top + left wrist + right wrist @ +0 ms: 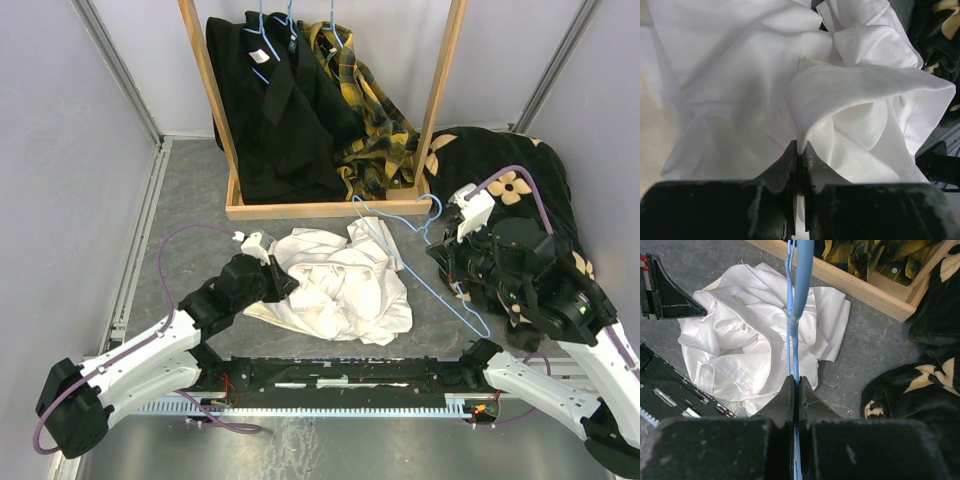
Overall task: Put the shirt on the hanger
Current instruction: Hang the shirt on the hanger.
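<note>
Our left claw (800, 150) pinches a fold of the white shirt (740, 100); our right claw (795, 385) clamps the blue wire hanger (801, 280). We should spread the neckline open before threading from three o'clock.

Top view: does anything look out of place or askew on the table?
The shirt lies crumpled in a heap, the left gripper pinching one fold. The hanger slants at its right edge, clamped by the right gripper. Nothing looks damaged.

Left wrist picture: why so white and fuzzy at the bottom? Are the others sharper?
Left wrist: the shirt fills it, nearly overexposed; the left end effector is blurred. Right wrist: the hanger blurs close to the lens. Top external: evenly lit, sharp.
</note>
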You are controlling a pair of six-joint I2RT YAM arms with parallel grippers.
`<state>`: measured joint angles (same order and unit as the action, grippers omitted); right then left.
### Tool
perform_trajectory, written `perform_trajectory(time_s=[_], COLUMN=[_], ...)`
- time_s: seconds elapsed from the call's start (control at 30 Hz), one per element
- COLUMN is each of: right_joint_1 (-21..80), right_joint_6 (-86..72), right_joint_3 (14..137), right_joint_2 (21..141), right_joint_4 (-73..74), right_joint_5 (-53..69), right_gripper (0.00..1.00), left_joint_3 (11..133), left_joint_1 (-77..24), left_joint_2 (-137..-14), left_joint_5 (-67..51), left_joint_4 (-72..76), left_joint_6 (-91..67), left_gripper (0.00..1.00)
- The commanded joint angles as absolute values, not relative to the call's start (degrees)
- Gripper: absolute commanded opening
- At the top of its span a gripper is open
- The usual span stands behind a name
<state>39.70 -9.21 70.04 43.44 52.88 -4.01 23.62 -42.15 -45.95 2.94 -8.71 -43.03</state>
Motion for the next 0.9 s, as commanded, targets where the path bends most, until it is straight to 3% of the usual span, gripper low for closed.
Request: perform_trajectory(time_s=[0.0, 0.13, 0.43, 0.87], right_joint_1=[39.8, 39.8, 39.7, 39.7], right_joint_6=[-9.5, -10.4, -12.5, -7.7], right_joint_3=[72.1, 71.7, 67.8, 72.6], right_joint_2=[42.4, 40.7, 36.1, 39.0], right_joint_4=[50.3, 49.3, 46.5, 53.7], right_joint_5=[-4.8, -7.1, -12.2, -0.6], right_gripper=[0.0, 0.0, 0.0, 0.0], left_joint_3=[25.0, 27.5, 31.5, 36.6], left_joint_1=[-42.4, -42.4, -42.3, -42.1], left_joint_2=[-47.2, -48.1, -52.8, -55.5], left_joint_5=[3.6, 3.5, 4.2, 5.6], left_joint_4=[-5.9, -8.4, -14.1, -19.7], left_joint_6=[-42.6, -40.8, -37.3, -33.1], left_gripper=[0.09, 0.03, 0.03, 0.03])
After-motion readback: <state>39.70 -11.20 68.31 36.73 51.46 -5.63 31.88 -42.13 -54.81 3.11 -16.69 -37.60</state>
